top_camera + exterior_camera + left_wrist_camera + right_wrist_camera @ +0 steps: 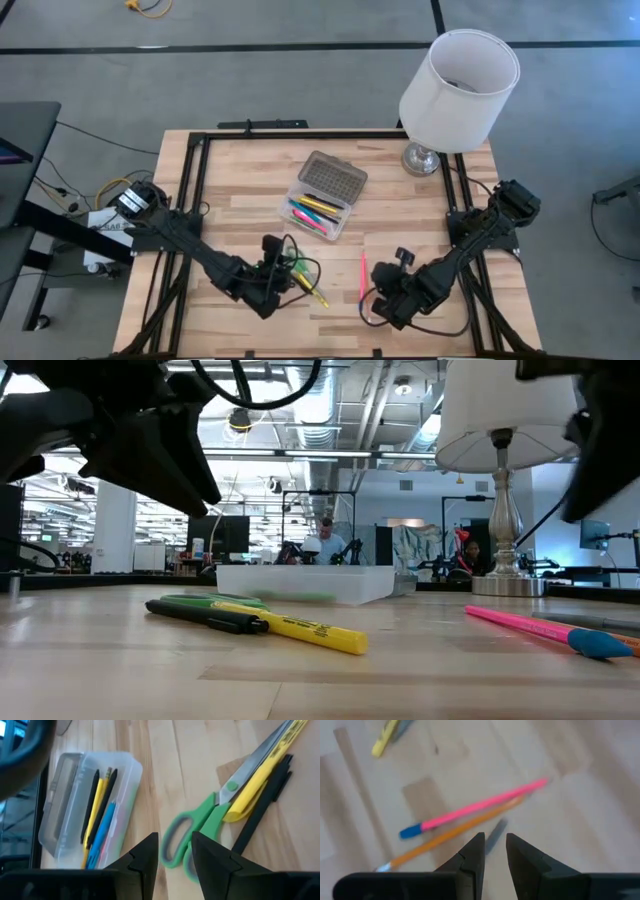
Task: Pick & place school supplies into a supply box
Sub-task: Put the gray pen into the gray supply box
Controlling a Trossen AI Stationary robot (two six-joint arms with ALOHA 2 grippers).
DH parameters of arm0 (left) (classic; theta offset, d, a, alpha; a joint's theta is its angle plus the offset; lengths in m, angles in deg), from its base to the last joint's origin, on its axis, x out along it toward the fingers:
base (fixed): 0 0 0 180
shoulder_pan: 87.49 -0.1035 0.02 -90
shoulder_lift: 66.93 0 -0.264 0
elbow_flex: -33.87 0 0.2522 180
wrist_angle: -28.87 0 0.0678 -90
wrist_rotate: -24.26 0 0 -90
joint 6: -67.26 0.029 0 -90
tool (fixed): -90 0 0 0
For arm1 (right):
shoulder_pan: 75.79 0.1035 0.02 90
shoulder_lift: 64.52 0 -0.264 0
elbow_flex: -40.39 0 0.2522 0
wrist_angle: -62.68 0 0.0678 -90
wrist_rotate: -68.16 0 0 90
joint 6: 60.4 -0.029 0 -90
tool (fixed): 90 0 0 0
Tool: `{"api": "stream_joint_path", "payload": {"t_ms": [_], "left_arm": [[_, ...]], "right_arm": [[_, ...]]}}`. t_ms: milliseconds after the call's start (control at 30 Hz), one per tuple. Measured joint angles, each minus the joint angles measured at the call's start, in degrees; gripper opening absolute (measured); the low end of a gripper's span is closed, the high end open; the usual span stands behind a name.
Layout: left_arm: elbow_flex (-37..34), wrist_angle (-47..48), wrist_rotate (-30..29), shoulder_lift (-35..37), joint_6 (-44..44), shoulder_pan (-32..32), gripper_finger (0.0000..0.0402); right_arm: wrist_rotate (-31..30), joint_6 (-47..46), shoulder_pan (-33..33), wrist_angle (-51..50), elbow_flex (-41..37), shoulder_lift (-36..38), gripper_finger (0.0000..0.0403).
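The supply box [320, 205] lies mid-table with its grey lid [333, 178] swung open; several pens lie inside [97, 815]. My left gripper [283, 283] hovers open near the table's front. Just ahead of its fingers [175, 855] lie green-handled scissors [192, 832], a yellow marker [260, 775] and a black pen [260, 812], all flat on the wood. My right gripper [378, 305] is open above the front right, over a pink pen with a blue cap [480, 807] and an orange pencil [452, 834]. Neither gripper has anything between its fingers.
A white-shaded lamp [458, 90] on a silver base [422, 158] stands at the table's far right corner. Black frame rails [195, 170] run along the table's sides. Bare wood lies between the box and the two grippers.
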Motion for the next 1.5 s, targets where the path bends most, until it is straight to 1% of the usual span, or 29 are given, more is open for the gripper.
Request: {"api": "stream_joint_path", "payload": {"t_ms": [100, 167, 267, 467, 667, 900, 1100, 1300, 1500], "left_arm": [[-0.01, 1.02, 0.02, -0.02, -1.08, -0.36, 0.0113], [-0.02, 1.2, 0.0, -0.02, -1.38, -0.56, 0.0113], [-0.01, 1.18, 0.01, -0.02, -1.44, -0.79, 0.0113], [0.0, 1.18, 0.02, -0.04, -1.4, -1.0, 0.0113], [0.0, 1.18, -0.06, -0.04, -1.36, -1.0, 0.0113], [0.0, 1.16, -0.13, -0.04, -1.22, -1.0, 0.0113], [0.0, 1.16, -0.13, -0.04, -1.12, -1.0, 0.0113], [0.0, 1.07, -0.13, -0.04, -1.12, -1.17, 0.0113], [0.0, 0.64, -0.13, -0.06, -0.75, -1.66, 0.0113]], "right_arm": [[5.54, -4.35, -0.05, -0.01, 0.0, 0.0, 0.0074], [7.28, -6.66, 0.17, -0.02, 0.0, 0.0, 0.0074], [7.46, -8.57, 0.71, -0.02, 0.0, 0.0, 0.0074], [7.51, -8.63, 0.98, 1.03, 0.07, -2.44, 0.0074], [11.62, -7.28, 0.56, 1.48, -0.04, -5.29, 0.0074], [11.94, -8.57, 0.58, 2.25, -0.02, -5.35, 0.0075], [12.15, -8.63, 0.53, 2.72, 0.04, -6.32, 0.0087], [16.34, -9.73, -0.18, 2.06, 0.1, -10.01, 0.0102], [16.62, -9.71, -0.18, 1.9, 0.28, -10.72, 0.0113]]}}
